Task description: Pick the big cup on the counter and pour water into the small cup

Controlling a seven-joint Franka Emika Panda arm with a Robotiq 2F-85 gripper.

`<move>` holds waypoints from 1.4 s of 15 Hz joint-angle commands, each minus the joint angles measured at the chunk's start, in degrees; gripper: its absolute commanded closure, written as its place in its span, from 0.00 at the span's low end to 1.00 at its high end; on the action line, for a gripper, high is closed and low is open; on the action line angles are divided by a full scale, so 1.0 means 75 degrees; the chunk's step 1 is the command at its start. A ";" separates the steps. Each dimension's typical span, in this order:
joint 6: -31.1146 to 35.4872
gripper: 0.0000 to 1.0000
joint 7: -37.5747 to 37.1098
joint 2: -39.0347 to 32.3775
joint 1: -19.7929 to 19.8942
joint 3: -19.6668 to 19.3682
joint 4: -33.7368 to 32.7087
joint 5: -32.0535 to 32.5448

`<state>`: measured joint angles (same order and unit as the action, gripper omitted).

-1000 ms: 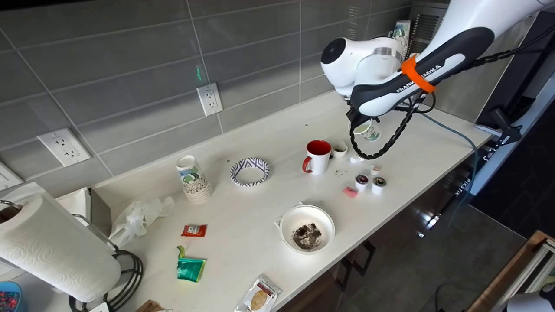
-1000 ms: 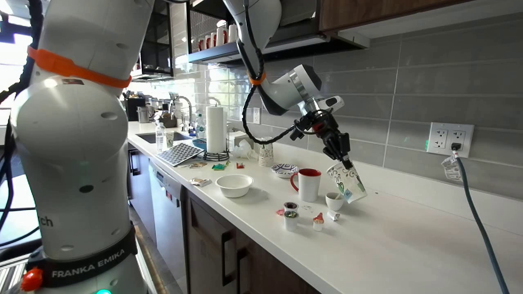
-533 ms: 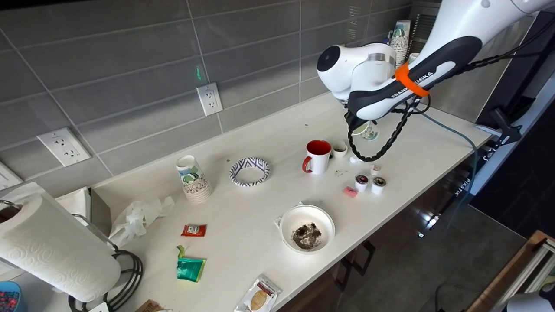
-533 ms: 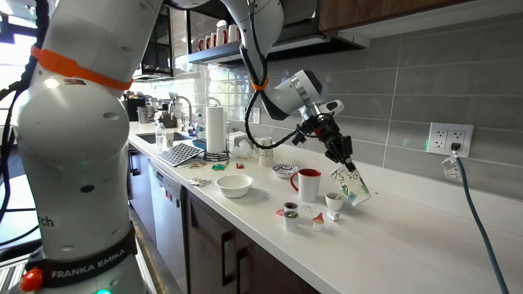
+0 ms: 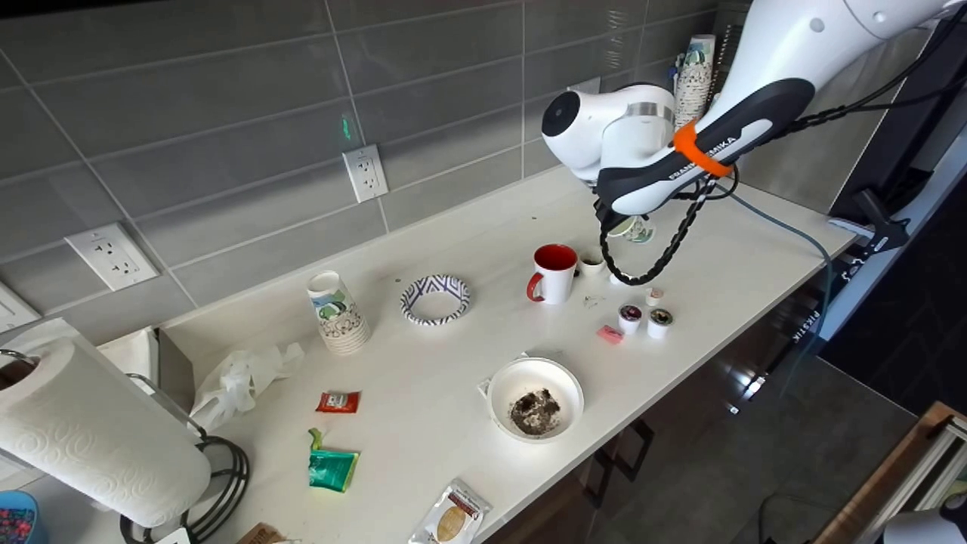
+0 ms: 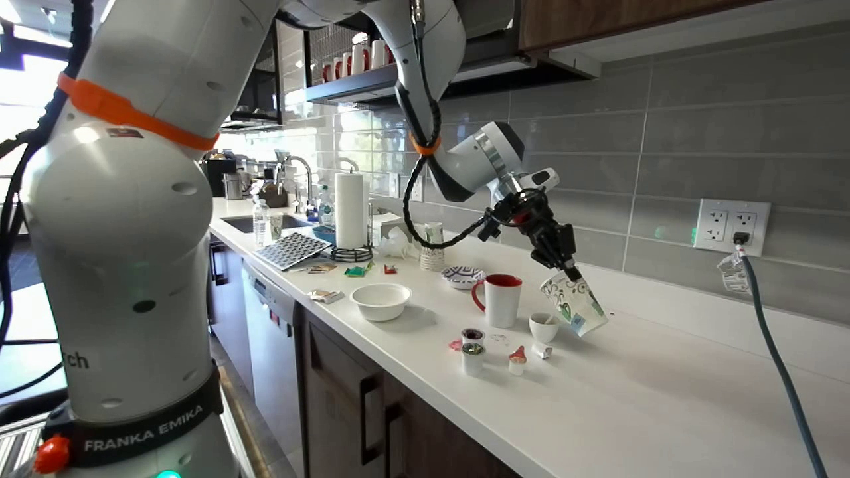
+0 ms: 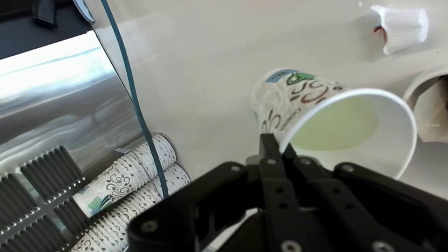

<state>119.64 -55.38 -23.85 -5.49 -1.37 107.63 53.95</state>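
- The end effector (image 7: 279,144) was clamped on the paper cup (image 6: 574,305) at its rim, likely the task's big cup; both had sunk a little over the last second and seemed to edge toward the wall (image 6: 690,119);
- the paper cup leaned from the end effector's tips over the table (image 6: 664,398); whether its base touched was unclear;
- the small cup (image 6: 543,328) stood unmoved, lower than the end effector, between paper cup and mug (image 6: 503,305);
- pale liquid (image 7: 337,126) lay in the paper cup; no stream showed, so pouring had probably not begun;
- the shift looked like lining-up; a steeper tip over the small cup was probably needed.
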 commanded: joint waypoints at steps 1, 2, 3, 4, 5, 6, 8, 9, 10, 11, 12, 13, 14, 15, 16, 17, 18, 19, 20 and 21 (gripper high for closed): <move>-0.0318 0.99 -0.0012 -0.0309 -0.0189 -0.0073 -0.0365 0.0249; -0.0344 0.99 0.0002 -0.0348 -0.0204 -0.0075 -0.0411 0.0280; -0.0358 0.99 0.0014 -0.0382 -0.0218 -0.0073 -0.0450 0.0304; -0.0373 0.99 0.0025 -0.0415 -0.0236 -0.0073 -0.0483 0.0330; -0.0388 0.99 0.0046 -0.0458 -0.0255 -0.0072 -0.0538 0.0356; -0.0400 0.99 0.0062 -0.0488 -0.0267 -0.0073 -0.0574 0.0375; -0.0422 0.99 0.0077 -0.0559 -0.0292 -0.0073 -0.0652 0.0411; -0.0431 0.99 0.0087 -0.0595 -0.0304 -0.0072 -0.0686 0.0431; -0.0432 0.99 0.0098 -0.0624 -0.0313 -0.0069 -0.0718 0.0441; -0.0442 0.99 0.0111 -0.0660 -0.0324 -0.0069 -0.0761 0.0453; -0.0450 0.99 0.0121 -0.0690 -0.0334 -0.0071 -0.0795 0.0461; -0.0456 0.99 0.0133 -0.0725 -0.0345 -0.0072 -0.0831 0.0477; -0.0456 0.99 0.0140 -0.0749 -0.0351 -0.0071 -0.0854 0.0488; -0.0474 0.99 0.0144 -0.0785 -0.0365 -0.0075 -0.0890 0.0514; -0.0480 0.99 0.0150 -0.0805 -0.0373 -0.0073 -0.0913 0.0525; -0.0506 0.99 0.0169 -0.0830 -0.0388 -0.0072 -0.0942 0.0544; -0.0540 0.99 0.0178 -0.0853 -0.0401 -0.0072 -0.0969 0.0563; -0.0595 0.99 0.0186 -0.0876 -0.0416 -0.0069 -0.0997 0.0576; -0.0646 0.99 0.0194 -0.0892 -0.0430 -0.0065 -0.1014 0.0590; -0.0694 0.99 0.0200 -0.0905 -0.0442 -0.0063 -0.1027 0.0605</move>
<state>116.99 -54.54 -29.31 -7.70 -1.43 101.74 57.06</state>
